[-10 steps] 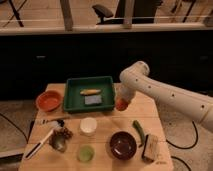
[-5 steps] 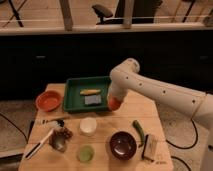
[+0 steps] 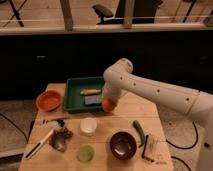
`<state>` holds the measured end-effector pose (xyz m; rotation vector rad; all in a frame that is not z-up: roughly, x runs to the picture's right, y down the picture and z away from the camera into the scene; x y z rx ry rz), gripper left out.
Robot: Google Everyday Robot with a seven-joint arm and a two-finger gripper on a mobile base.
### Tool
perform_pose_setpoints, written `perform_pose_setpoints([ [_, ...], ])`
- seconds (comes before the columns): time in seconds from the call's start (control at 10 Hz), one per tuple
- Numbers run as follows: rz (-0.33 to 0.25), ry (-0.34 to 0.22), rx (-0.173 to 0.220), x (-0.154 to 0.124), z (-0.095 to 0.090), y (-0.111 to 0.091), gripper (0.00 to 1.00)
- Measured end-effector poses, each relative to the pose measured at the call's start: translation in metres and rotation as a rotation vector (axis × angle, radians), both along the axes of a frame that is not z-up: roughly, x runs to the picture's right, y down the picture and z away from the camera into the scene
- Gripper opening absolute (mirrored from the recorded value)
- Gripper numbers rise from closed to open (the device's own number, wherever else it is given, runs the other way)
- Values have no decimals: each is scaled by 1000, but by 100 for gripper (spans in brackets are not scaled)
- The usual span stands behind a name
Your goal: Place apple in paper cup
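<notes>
The apple [image 3: 108,105] is a small orange-red fruit held at the tip of my gripper [image 3: 109,103], above the table beside the green tray's right front corner. My white arm reaches in from the right. The paper cup [image 3: 88,125] stands upright on the wooden table, a little to the left of the apple and nearer the front. The gripper is shut on the apple and sits above and to the right of the cup.
A green tray [image 3: 75,102] with a yellow item and a dark pad lies behind the cup. An orange-red bowl [image 3: 49,100] is at the left, a dark bowl [image 3: 123,145] and a cucumber [image 3: 138,132] at the right front, a light green cup [image 3: 86,153] in front, utensils at the left front.
The gripper with the apple has moved left across the table, from right of the tray toward the tray's right front corner, closer to the paper cup.
</notes>
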<state>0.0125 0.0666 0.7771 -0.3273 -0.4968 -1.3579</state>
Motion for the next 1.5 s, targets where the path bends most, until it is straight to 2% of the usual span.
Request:
perform_pose_setpoints([
  [0.7, -84, -73, -33, -50, -4, 7, 0],
  [1.5, -180, -165, -87, -71, -11, 27, 0],
])
